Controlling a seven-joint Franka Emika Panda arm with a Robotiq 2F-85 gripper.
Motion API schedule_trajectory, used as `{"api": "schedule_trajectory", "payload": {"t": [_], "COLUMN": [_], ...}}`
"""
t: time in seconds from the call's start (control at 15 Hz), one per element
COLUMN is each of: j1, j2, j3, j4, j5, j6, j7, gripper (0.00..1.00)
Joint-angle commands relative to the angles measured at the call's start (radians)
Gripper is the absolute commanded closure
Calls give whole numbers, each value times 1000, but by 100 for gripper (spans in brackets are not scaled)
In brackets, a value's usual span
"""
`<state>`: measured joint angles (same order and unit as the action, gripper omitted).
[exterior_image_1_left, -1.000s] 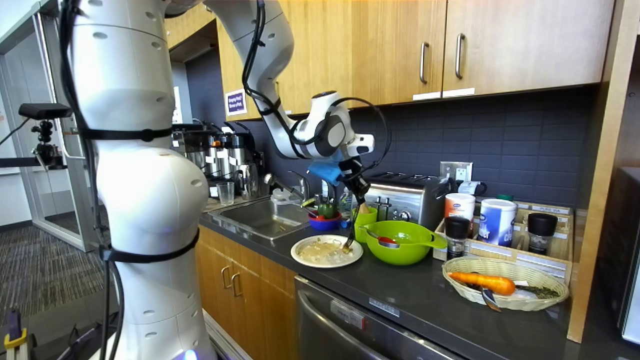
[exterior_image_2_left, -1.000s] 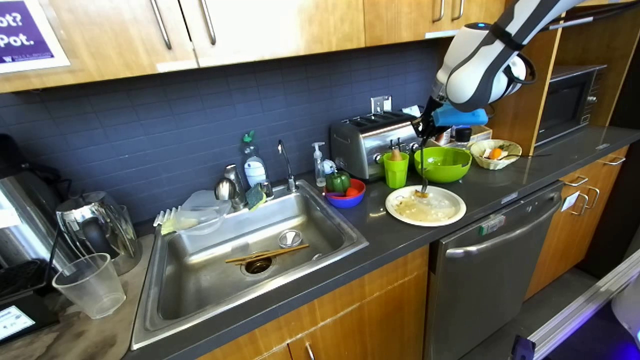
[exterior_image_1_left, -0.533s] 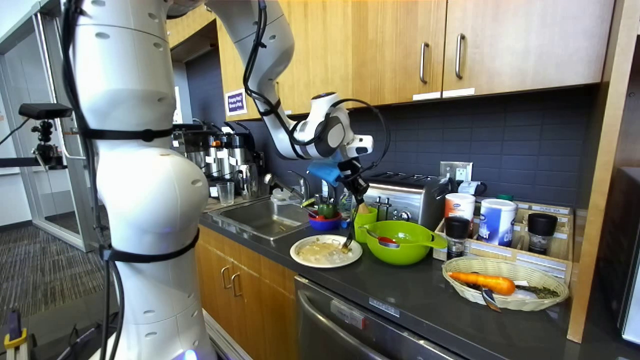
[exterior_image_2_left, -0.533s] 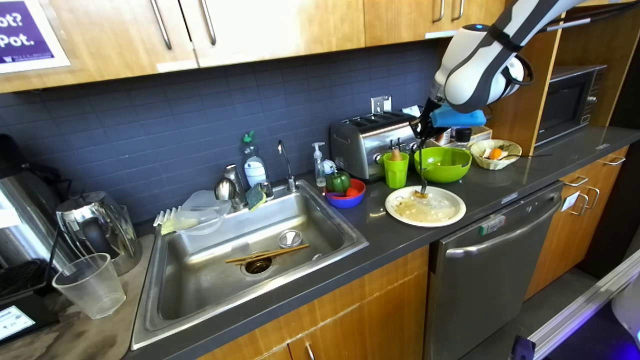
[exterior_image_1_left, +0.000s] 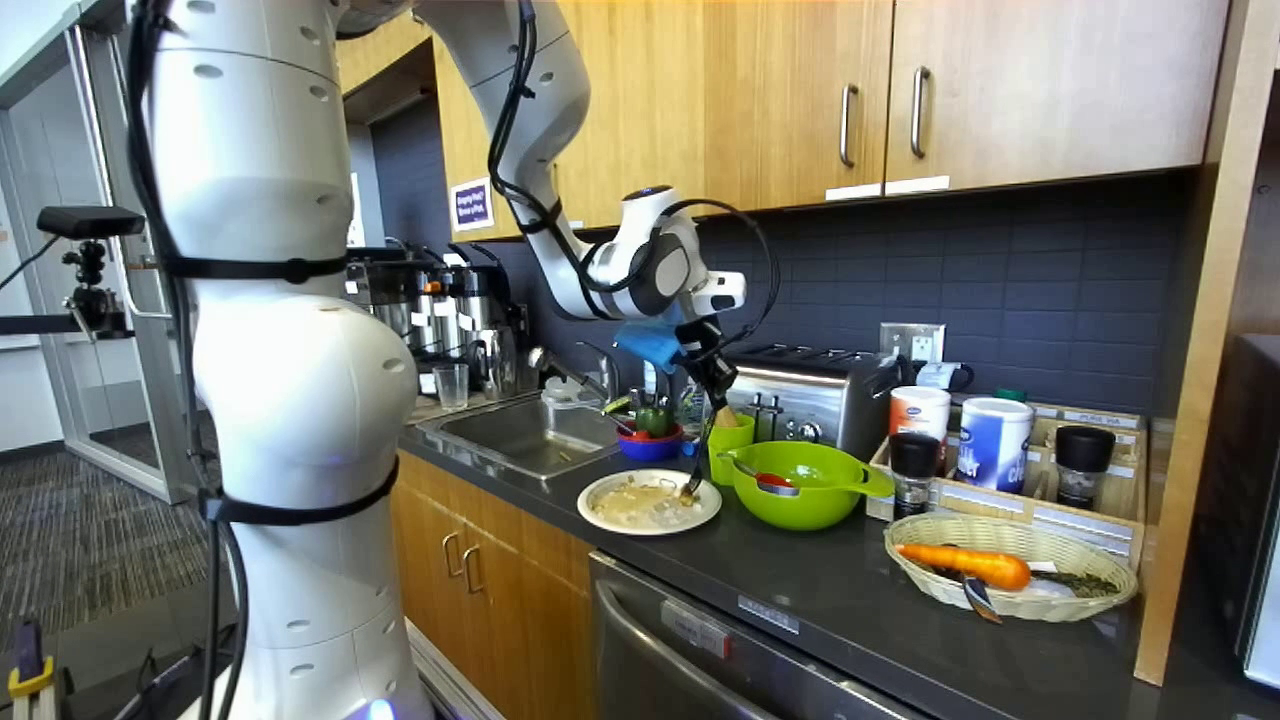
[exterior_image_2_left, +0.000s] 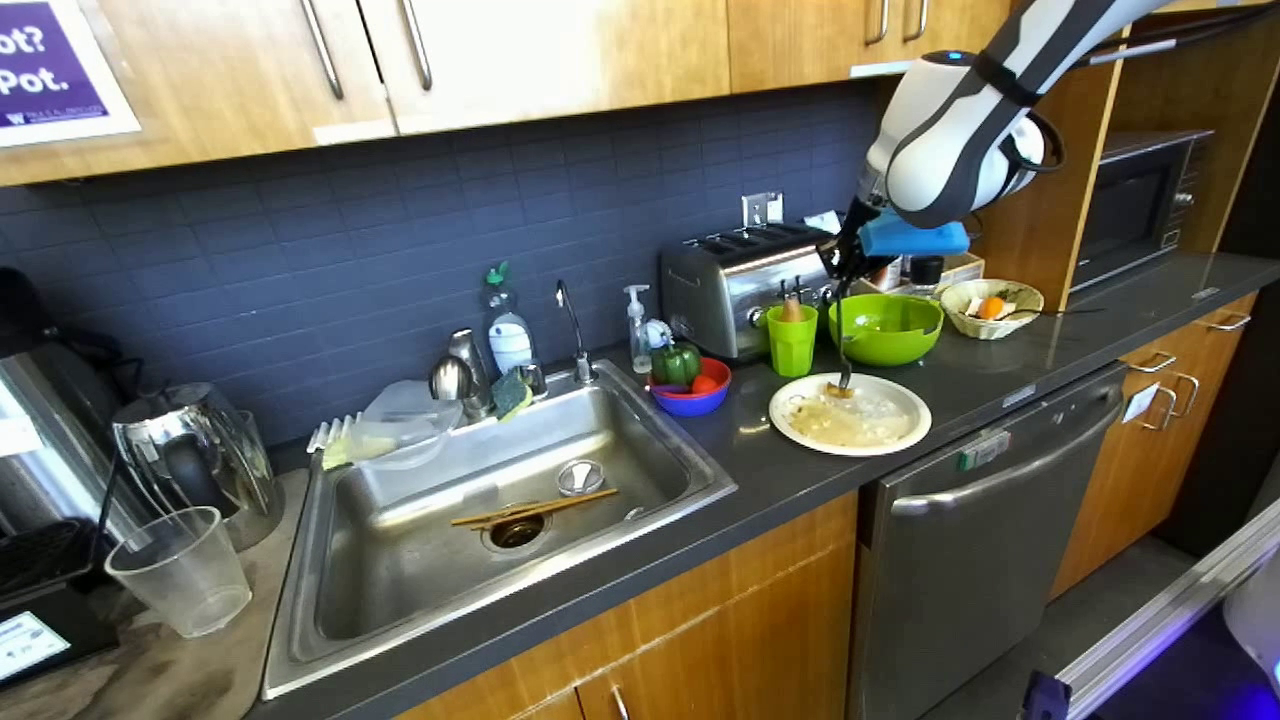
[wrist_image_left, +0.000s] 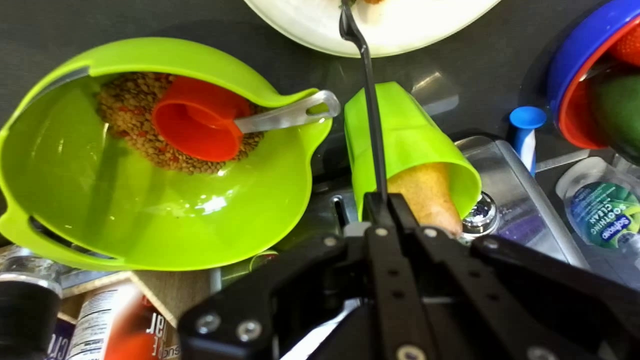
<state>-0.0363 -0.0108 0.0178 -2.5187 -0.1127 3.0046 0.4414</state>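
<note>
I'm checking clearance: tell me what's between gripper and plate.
In the wrist view, a black utensil, gripper-held, runs to the plate, green cup behind.

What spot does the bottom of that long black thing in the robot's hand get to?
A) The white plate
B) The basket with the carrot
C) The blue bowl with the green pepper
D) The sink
A: both exterior views show the black utensil, gripped in the hand, slanting down so its tip is at a brown bit of food on the white plate.
</note>
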Motion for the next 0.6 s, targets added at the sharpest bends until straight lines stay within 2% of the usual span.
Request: {"api": "schedule_trajectory", "payload": {"t": [0.0,0.53], "j1": [4,9], "j2": [37,31], "j3": [6,10], "j4": [6,4], "j5": [-21,-6], "j6": [7,6], "j7": [36,29], "gripper": [99,99]}}
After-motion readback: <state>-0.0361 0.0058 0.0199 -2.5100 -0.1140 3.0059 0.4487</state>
